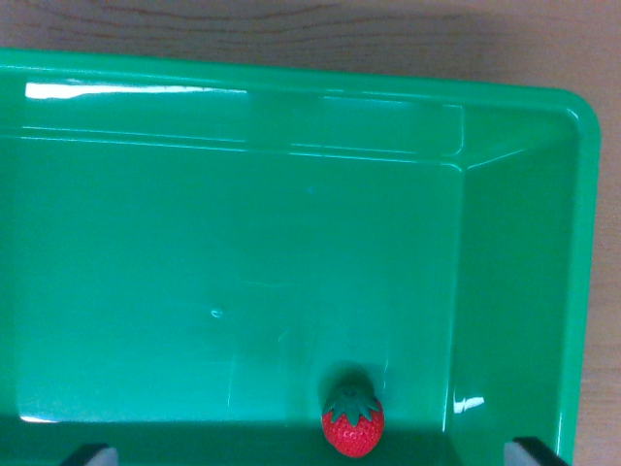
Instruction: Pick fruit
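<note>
Wrist view puts your strawberry (352, 421) at six o'clock on the green bin (524, 262) floor, between the gripper (315, 454) fingertips, spread wide and empty, presumably straddling it for the pick.

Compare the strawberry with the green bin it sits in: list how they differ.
The strawberry is red with a green leafy cap; the green bin is green all over. The strawberry is small and rounded; the bin is broad, boxy and fills most of the wrist view. The strawberry's skin looks dimpled; the bin's walls are smooth and glossy, with glare. They share only green, on the cap and the bin.
</note>
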`<state>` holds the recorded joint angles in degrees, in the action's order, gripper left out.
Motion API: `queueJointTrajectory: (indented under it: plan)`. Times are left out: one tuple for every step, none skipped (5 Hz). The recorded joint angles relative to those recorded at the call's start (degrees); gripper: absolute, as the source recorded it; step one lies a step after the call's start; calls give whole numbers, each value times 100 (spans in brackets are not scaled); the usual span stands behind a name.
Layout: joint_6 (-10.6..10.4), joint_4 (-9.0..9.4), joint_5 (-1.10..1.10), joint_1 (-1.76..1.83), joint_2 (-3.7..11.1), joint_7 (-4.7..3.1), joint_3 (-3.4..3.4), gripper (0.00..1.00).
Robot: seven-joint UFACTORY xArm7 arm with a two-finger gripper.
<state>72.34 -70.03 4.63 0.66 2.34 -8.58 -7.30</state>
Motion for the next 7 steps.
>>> queueJointTrajectory:
  plan:
    - [-266, 222, 5, -26, 59, -45, -28, 0]
    - [-535, 447, 11, -52, 119, -90, -57, 0]
    - [-535, 447, 11, -52, 119, -90, -57, 0]
    - [-794, 663, 16, -78, 176, -134, -84, 0]
    - [-794, 663, 16, -78, 176, -134, -84, 0]
    - [-1068, 892, 22, -104, 237, -180, -113, 0]
    - [-1341, 1121, 27, -131, 298, -226, -142, 0]
